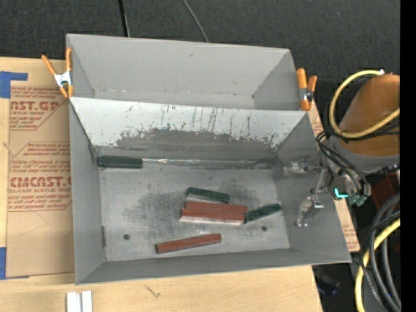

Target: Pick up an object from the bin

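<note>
Several green and red-brown bars [213, 211] in bin [175, 64]; gripper [304, 192] by right wall, jaws seemingly apart, empty.

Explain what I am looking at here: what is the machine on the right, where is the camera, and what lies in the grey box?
The camera looks down into a grey metal bin from above and a little to one side. The orange-covered machine at the right is a robot arm. Its gripper, a two-fingered claw, hangs over the bin's right sloping wall, fingers apart with nothing between them. Six small things lie on the bin's floor: a dark green bar at the back left, a second green bar in the middle, two red-brown blocks side by side right beside it, a short green piece nearest the gripper, and a red-brown stick at the front. Nothing is held.
</note>
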`<act>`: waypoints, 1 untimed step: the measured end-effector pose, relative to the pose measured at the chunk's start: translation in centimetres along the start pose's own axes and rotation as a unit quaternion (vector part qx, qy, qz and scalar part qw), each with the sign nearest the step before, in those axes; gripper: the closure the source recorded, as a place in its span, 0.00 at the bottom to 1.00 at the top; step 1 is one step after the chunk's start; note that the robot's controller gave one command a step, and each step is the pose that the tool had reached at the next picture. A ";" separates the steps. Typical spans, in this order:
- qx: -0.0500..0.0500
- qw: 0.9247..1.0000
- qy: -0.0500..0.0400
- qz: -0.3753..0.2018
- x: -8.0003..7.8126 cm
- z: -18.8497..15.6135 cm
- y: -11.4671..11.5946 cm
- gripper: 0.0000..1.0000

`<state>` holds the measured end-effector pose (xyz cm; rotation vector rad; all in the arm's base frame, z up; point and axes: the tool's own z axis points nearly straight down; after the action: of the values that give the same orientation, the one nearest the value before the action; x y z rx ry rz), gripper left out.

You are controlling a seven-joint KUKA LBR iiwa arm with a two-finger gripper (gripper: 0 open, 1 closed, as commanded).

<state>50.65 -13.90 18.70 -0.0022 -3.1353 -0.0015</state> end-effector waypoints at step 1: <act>0.001 1.000 -0.004 -0.001 -0.2 -0.4 0.1 0.00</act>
<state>50.85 -13.84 19.08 0.0005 -3.1428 0.0009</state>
